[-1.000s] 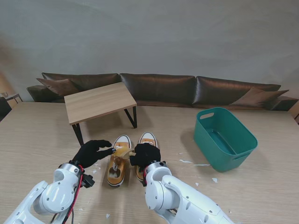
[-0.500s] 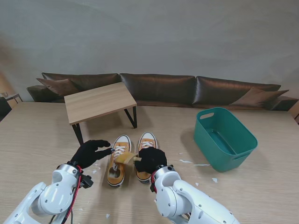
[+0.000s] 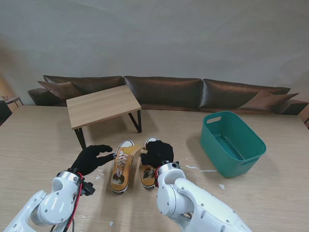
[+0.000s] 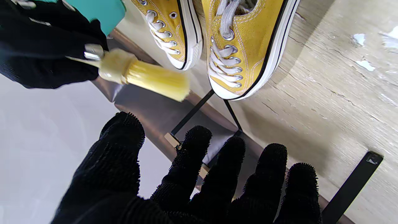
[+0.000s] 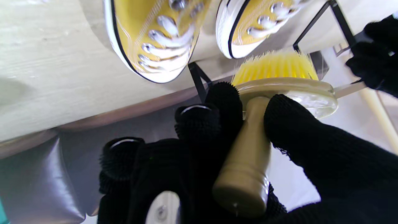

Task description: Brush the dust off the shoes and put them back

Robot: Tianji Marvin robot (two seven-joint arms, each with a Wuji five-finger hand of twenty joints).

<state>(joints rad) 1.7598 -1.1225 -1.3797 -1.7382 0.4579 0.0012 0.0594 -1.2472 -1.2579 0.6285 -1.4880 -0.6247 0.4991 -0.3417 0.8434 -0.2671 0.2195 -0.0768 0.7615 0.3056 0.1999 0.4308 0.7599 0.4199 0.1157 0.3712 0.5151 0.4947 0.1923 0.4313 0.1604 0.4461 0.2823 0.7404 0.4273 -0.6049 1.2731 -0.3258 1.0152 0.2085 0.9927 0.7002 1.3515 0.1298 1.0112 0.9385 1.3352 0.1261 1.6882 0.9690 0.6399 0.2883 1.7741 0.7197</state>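
Shoes: yellow pair sits side by side on the table (image 3: 43, 140), just in front of the small wooden bench (image 3: 102, 105), toes toward it. Left shoe (image 3: 122, 166), right shoe (image 3: 150, 170) partly hidden by the right hand (image 3: 158, 152). That hand is clenched around the brush (image 5: 267, 93) handle, bristles lifted off the canvas, hovering near the toe caps on the bench side. Left hand (image 3: 92, 158) hangs just beside the left shoe, fingers spread, grasping nothing. Judgement: brushing stage mid-way, cannot tell how much dust is gone; white scraps (image 3: 193, 167) lie on the table near the shoes. Putting shoes back not yet done. Green bin (image 3: 231, 143) stands well apart from the bench.
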